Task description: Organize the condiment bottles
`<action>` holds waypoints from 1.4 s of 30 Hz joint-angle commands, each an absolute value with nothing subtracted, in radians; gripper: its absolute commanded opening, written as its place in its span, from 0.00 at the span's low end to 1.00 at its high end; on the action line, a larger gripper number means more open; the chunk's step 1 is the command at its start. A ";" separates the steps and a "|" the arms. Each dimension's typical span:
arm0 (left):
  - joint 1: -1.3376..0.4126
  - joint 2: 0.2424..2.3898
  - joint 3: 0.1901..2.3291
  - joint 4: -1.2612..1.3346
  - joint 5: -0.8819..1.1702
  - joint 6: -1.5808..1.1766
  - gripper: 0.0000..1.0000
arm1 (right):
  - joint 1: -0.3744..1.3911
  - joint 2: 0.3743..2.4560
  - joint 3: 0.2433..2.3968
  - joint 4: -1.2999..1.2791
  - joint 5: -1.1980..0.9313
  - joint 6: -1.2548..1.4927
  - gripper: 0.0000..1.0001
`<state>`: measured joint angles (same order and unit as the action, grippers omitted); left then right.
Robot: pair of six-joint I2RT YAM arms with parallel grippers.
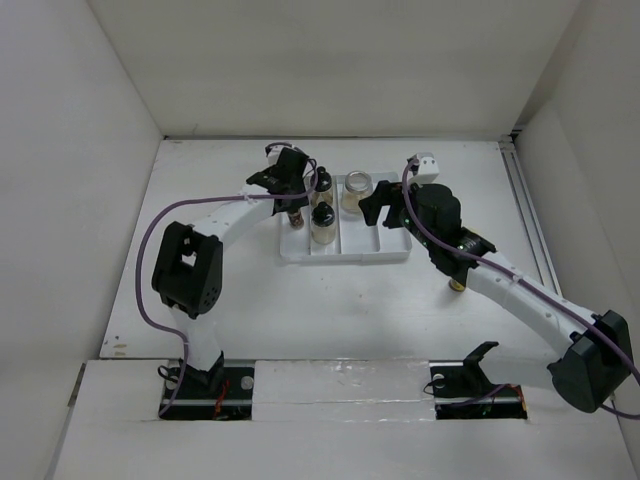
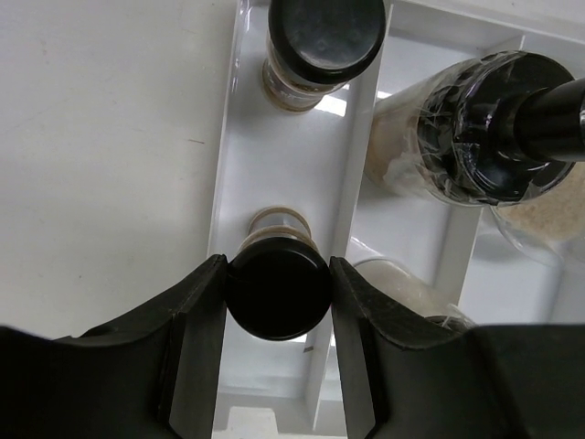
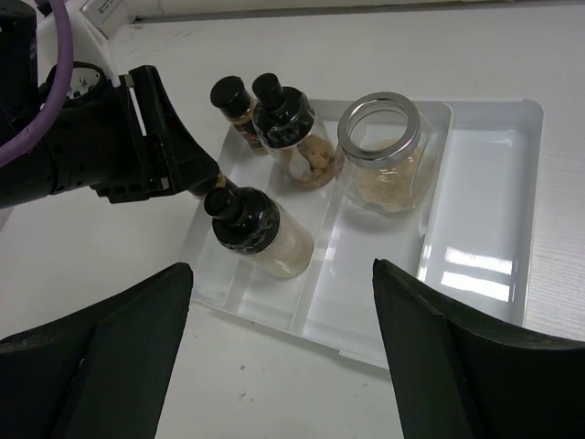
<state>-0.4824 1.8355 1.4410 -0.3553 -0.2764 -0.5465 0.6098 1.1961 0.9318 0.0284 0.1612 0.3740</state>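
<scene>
Your left claw (image 2: 277, 267) is closed partway on the black cap of a slim bottle (image 2: 279, 302), one finger pressed to each side of the cap. The bottle stands upright in the narrow leftmost channel of the white tray (image 2: 228, 165). You cannot tell from these views whether its base is resting on the tray floor or is just above it. Farther along the same channel stands a second slim bottle (image 2: 324, 41). The next compartment holds two black-capped jars (image 3: 283, 123), one behind the other, and the near one looks tilted in the right wrist view. A clear jar (image 3: 384, 151) with a silver rim sits in the third compartment, and nothing shows in the wide rightmost one. By the look of it the sorting is well along: four containers are in the tray and a fifth is being placed or adjusted. On the bench (image 1: 200, 180), outside the tray, a small brownish thing (image 1: 456, 284) peeks out under your right arm. It is probably a bottle yet to be put away, though too much of it is hidden to be sure. Your right claw (image 3: 281, 270) hangs above the near side of the tray, its fingers spread wide and gripping nothing.
</scene>
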 commanded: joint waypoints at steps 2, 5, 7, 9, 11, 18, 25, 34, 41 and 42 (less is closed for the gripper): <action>-0.483 1.839 1.479 -0.345 -0.304 -0.535 0.39 | 0.606 1.197 0.933 0.067 0.178 0.382 0.85; -0.483 1.830 1.479 -0.345 -0.304 -0.526 0.47 | 0.606 1.197 0.933 0.067 0.178 0.382 0.85; -0.483 1.795 1.479 -0.335 -0.293 -0.526 0.52 | 0.606 1.197 0.933 0.067 0.178 0.382 0.87; -0.483 1.760 1.479 -0.334 -0.284 -0.517 0.59 | 0.606 1.187 0.933 0.067 0.178 0.382 0.88; -0.483 1.735 1.479 -0.325 -0.275 -0.508 0.62 | 0.606 1.187 0.933 0.067 0.187 0.382 0.88; -0.483 1.571 1.488 -0.298 -0.175 -0.442 0.71 | 0.606 1.157 0.914 0.067 0.255 0.382 0.88; -0.483 1.205 1.309 -0.187 -0.055 -0.431 0.61 | 0.606 1.114 0.884 0.086 0.370 0.400 0.38; -0.483 0.717 0.921 -0.179 0.024 -0.439 0.26 | 0.615 1.062 0.989 -0.281 0.712 0.492 0.30; -0.483 0.618 0.805 -0.120 0.133 -0.430 0.29 | 0.565 0.911 1.000 -0.753 0.879 0.788 0.74; -0.483 0.618 0.796 -0.120 0.158 -0.420 0.29 | 0.552 0.891 0.970 -0.768 0.870 0.804 0.75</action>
